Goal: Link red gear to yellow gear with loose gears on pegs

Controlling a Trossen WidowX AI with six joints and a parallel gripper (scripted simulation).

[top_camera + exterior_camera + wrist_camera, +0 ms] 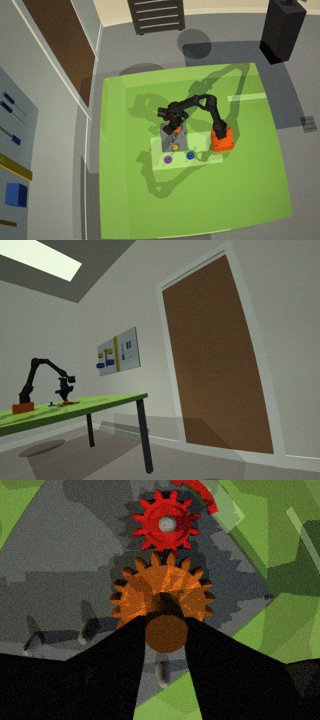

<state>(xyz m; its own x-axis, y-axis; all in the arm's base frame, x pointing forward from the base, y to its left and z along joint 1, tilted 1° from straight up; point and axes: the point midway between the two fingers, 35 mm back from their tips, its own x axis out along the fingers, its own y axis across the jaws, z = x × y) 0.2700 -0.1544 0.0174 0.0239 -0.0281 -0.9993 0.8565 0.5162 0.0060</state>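
Note:
My gripper (164,624) (65,400) points down, shut on the upright handle of the orange gear (137,587) (177,130). The orange gear is low over the grey board (166,146) (90,520), its teeth close beside those of the red gear (150,526). Whether it sits flat, and any peg under it, is hidden. The wrist view shows empty pegs: one peg (89,630) left of the gear, another peg (35,643) farther left, and a third peg (162,674) between the fingers' outlines. The yellow gear (175,148) is at the board's opposite end.
A purple gear (168,159) and a blue gear (190,155) stand on the green table (206,186), off the board. The red arrow (204,494) curves beside the red gear. The arm's orange base (222,144) is right of the board in the top view.

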